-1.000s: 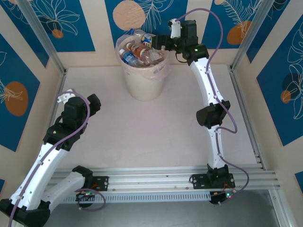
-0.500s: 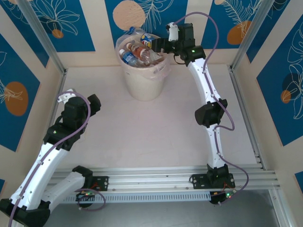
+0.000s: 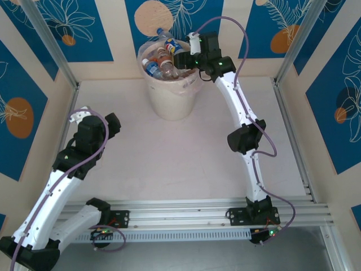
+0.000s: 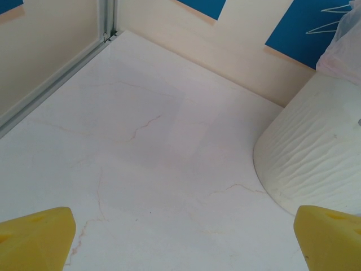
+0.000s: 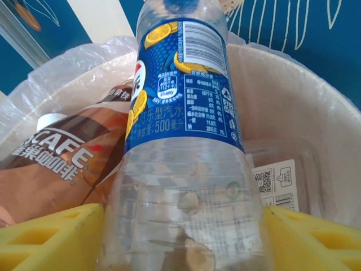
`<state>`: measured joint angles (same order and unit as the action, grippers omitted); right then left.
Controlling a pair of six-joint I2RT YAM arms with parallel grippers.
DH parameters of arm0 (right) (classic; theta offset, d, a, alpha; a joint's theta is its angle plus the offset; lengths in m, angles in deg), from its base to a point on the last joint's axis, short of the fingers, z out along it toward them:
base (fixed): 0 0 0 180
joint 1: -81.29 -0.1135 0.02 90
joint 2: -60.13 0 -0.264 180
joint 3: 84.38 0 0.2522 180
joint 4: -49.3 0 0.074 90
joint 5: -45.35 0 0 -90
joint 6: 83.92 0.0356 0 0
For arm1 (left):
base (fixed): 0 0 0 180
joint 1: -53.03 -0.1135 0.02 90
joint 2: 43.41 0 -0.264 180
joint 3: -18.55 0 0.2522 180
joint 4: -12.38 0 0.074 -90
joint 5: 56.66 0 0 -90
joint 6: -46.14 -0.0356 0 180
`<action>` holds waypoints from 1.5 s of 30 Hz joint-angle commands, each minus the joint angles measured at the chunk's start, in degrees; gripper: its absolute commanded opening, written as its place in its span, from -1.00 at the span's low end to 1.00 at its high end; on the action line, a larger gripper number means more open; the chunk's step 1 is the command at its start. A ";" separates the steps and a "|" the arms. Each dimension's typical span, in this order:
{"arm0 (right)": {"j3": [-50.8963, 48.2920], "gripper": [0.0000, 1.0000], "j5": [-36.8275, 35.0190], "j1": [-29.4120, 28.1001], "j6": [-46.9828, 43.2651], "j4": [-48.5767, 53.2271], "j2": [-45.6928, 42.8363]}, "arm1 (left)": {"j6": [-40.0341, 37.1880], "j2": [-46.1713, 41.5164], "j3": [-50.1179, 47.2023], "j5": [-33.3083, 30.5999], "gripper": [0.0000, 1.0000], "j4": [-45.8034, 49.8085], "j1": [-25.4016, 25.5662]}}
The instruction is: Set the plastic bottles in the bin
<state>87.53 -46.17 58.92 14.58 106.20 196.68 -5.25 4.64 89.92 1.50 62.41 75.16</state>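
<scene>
The bin [image 3: 169,104] stands at the back of the table with several plastic bottles in it. My right gripper [image 3: 179,55] reaches over the bin's rim. It is closing on a clear bottle with a blue label [image 5: 180,84], its yellow pads [image 5: 51,237] at both sides of the lower body. That bottle [image 3: 168,40] points its blue cap up and away. A brown coffee bottle [image 5: 51,164] lies beside it inside the bin [image 5: 293,113]. My left gripper [image 3: 113,121] hangs open over bare table at the left, its yellow fingertips [image 4: 34,240] wide apart, with the bin's wall [image 4: 316,152] to its right.
A clear liner bag [image 3: 190,82] drapes over the bin's rim. Aluminium posts and blue patterned walls [image 3: 62,22] close in the table on three sides. A metal rail [image 3: 186,212] runs along the near edge by the arm bases.
My right gripper has moved left, further over the bin, and its jaws are closing on the blue-labelled bottle, whose cap now sticks up. The left arm has stayed still.
</scene>
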 commanded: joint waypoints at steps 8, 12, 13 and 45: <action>-1.79 0.18 -7.07 -0.74 -4.30 4.19 -5.25 | 0.28 -1.48 -0.39 -0.92 0.99 -0.59 -0.55; -4.22 0.12 -8.73 -0.83 -4.89 4.59 -7.14 | 0.50 -1.38 -0.39 -0.60 0.99 -0.77 -0.55; -5.00 0.11 -9.31 -0.83 -5.19 4.68 -7.64 | 0.64 -1.38 -0.39 -0.55 0.99 -0.87 -0.54; -10.03 0.70 -14.80 -5.05 -8.44 7.97 -13.00 | 1.22 -1.32 -0.06 -0.28 0.99 -1.56 -0.55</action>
<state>77.32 -62.35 54.07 4.98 114.99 186.34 -4.79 3.83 89.68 1.53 62.13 75.16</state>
